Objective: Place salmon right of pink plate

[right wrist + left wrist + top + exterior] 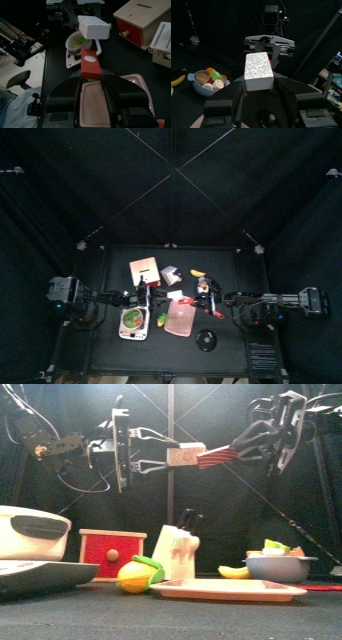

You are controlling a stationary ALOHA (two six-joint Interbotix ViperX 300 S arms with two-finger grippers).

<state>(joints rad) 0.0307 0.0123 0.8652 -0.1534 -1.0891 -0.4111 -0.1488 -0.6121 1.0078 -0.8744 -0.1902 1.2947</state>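
You are holding salmon (89, 64) aloft, right gripper (90, 75) clenching one end, left gripper (258, 82) clamping a separate white speckled block. Pink plate (227, 590) waiting below; placing still undone.

The small black surface (160, 356) is seen carrying several things. The pink plate (227, 590) lies flat near the front edge, with a yellow-green fruit (139, 574) just beside its left end. A red box (112, 551) and a white knife block (175, 550) stand behind them. A grey bowl (282, 566) of fruit is set at the right, with a banana (235, 571) beside it. A white appliance (32, 534) is placed at the far left.
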